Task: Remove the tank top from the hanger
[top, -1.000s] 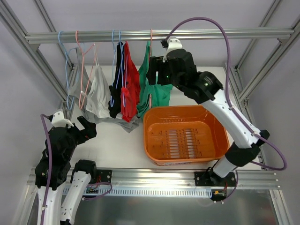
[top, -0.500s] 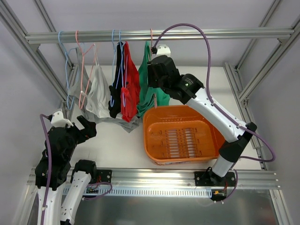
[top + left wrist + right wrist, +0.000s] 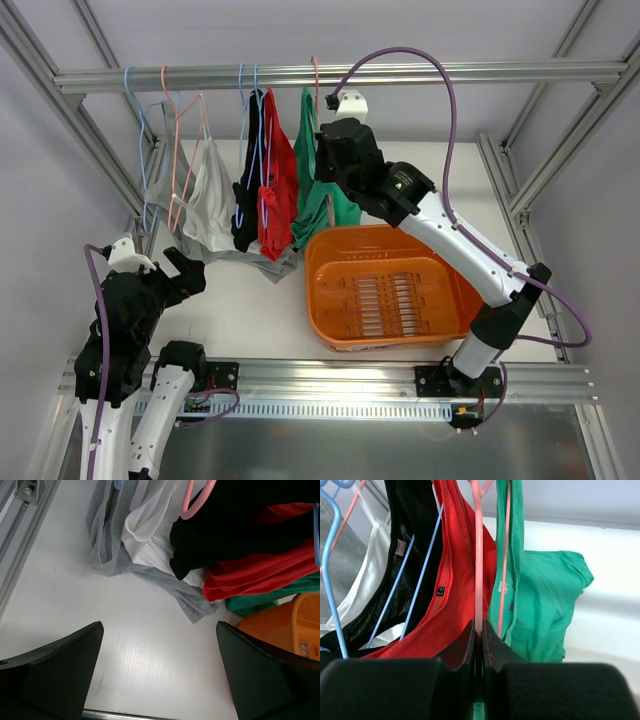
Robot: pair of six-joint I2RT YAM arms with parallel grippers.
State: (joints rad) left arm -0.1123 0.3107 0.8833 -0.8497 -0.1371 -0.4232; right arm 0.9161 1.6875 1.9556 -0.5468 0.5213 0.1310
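Tank top (image 3: 545,605) on hanger (image 3: 476,570) — right pincer (image 3: 479,632) seemingly tight on its wire, left pincer (image 3: 159,630) agape

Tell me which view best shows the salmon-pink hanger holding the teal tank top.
Right wrist: the hanger runs up the middle, its wire pinched in the shut right gripper, tank top alongside. Top external shows mostly its hook over the rail; the right arm hides the rest. Left wrist misses it.
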